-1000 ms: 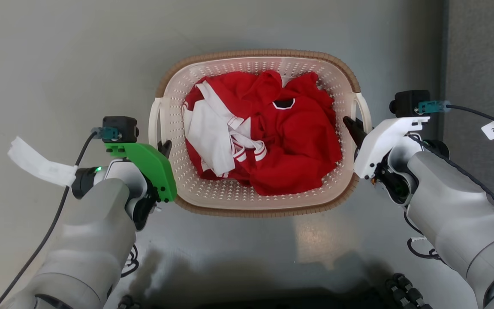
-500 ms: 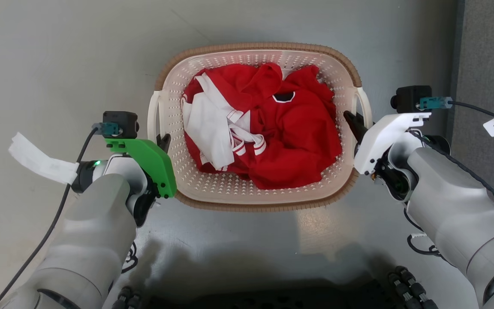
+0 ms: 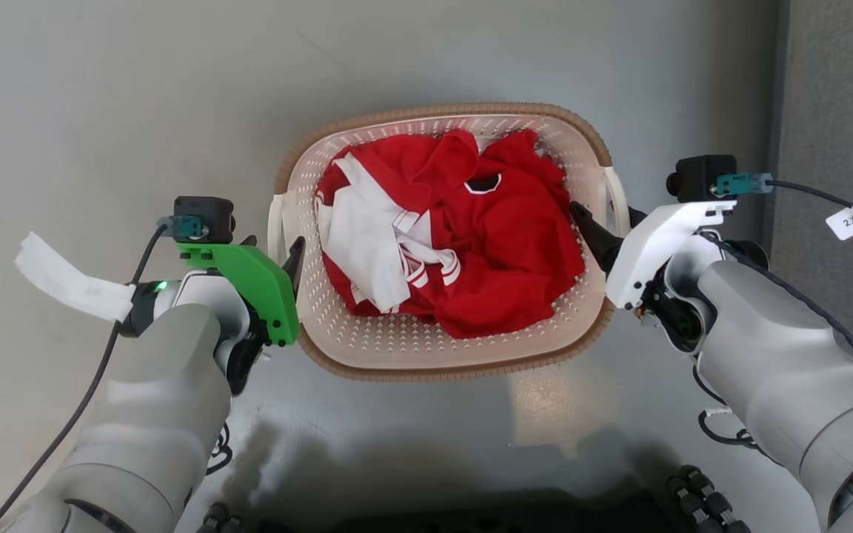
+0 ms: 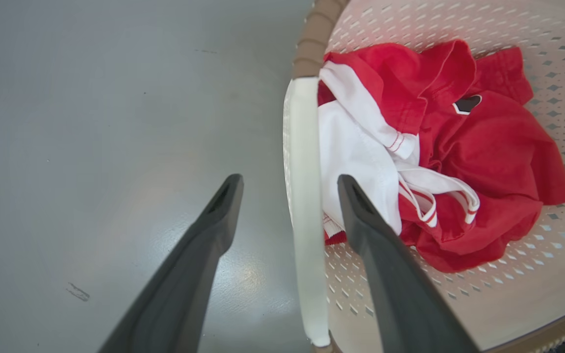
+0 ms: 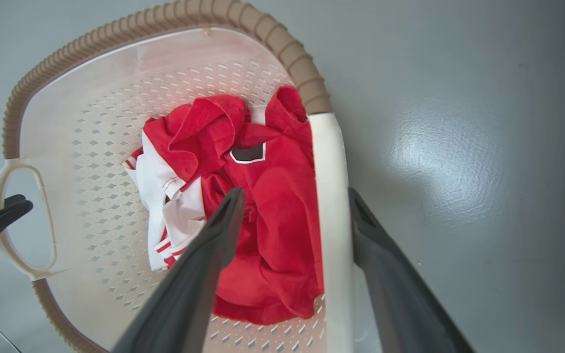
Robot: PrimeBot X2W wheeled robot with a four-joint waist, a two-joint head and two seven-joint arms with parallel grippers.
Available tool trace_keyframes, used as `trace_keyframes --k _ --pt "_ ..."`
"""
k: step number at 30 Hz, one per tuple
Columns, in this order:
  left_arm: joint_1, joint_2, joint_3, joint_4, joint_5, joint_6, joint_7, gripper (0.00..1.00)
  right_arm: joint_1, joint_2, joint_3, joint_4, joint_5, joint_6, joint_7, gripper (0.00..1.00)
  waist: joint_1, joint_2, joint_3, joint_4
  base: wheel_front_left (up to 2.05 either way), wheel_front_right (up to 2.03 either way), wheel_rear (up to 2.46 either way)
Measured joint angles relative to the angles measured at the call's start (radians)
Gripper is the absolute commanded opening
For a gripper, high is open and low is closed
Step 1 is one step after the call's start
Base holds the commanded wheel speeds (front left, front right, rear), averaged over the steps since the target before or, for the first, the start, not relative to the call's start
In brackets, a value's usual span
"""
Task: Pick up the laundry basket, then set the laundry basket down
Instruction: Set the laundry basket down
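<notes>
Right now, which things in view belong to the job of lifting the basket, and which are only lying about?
Of the job:
laundry basket
left pincer, open, astride the left handle
right pincer, open, astride the right handle

Lying about:
red and white clothes inside the basket
white tag by the left arm
grey floor

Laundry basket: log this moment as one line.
laundry basket: on floor, clothes inside | left claw: open, astride left handle | right claw: open, astride right handle
</notes>
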Motion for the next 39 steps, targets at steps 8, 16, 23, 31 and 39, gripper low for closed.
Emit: trace_keyframes --k 8,16,23,31,39 --pt "0.009 0.0 -0.001 0.01 -0.004 0.0 -0.02 1.0 0.004 0.006 0.009 0.011 0.01 0.0 -0.013 1.0 0.0 0.0 -0.044 -0.007 0.0 0.0 0.0" --pt "0.041 0.0 0.011 0.015 -0.039 0.0 -0.054 1.0 0.041 0.008 0.011 0.012 0.028 0.0 -0.037 1.0 0.0 0.0 -0.117 -0.015 0.0 0.0 0.0" --pt "0.083 0.0 0.008 -0.003 -0.04 0.0 -0.098 1.0 0.07 0.008 0.023 0.008 0.04 0.0 -0.066 1.0 -0.0001 0.0 -0.199 -0.02 0.0 0.0 0.0" --pt "0.122 0.018 0.004 -0.039 -0.04 0.0 -0.133 1.0 0.089 0.008 0.05 -0.021 0.041 0.0 -0.107 1.0 -0.0001 0.0 -0.303 -0.031 0.0 0.0 0.0" --pt "0.161 0.031 0.005 -0.08 -0.033 0.0 -0.141 1.0 0.138 -0.009 0.06 -0.04 0.025 0.0 -0.134 1.0 -0.0001 0.0 -0.411 -0.041 0.0 0.0 0.0"
